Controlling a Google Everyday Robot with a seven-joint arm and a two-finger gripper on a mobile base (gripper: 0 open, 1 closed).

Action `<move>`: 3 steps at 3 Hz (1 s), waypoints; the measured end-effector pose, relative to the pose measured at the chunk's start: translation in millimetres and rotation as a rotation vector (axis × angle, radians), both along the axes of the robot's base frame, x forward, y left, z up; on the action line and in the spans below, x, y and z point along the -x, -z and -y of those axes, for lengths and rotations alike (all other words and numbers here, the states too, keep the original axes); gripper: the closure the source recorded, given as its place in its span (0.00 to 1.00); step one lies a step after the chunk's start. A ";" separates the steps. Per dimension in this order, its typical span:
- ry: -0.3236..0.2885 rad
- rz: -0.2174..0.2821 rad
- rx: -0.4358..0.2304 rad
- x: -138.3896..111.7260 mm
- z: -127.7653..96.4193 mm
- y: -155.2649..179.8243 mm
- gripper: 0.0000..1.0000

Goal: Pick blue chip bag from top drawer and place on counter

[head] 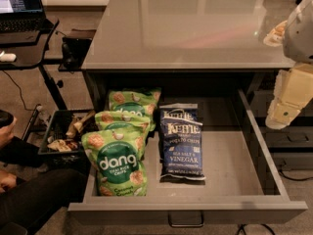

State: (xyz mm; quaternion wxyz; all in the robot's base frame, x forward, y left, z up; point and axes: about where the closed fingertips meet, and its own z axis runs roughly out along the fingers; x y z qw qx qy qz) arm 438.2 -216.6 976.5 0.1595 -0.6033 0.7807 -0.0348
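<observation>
Blue chip bag [181, 146] lies untouched in the open top drawer [230, 180] beside the green bags [117, 165]; my gripper [283, 112] hangs by its right wall, fully open, so I judge a reach left and down comes next.

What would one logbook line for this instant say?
stage: before pick | top drawer: open | blue chip bag: inside, untouched | gripper: picture right, beyond drawer wall, apart from bag | counter: no chip bag

Pincer [283, 112] below front-right corner of surface [186, 28], cut by frame edge. Rear blue chip bag [179, 110] mostly hidden behind front blue chip bag [181, 151].
</observation>
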 end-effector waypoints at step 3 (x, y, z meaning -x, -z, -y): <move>0.051 0.009 -0.085 -4.9 -8.3 68.7 0.00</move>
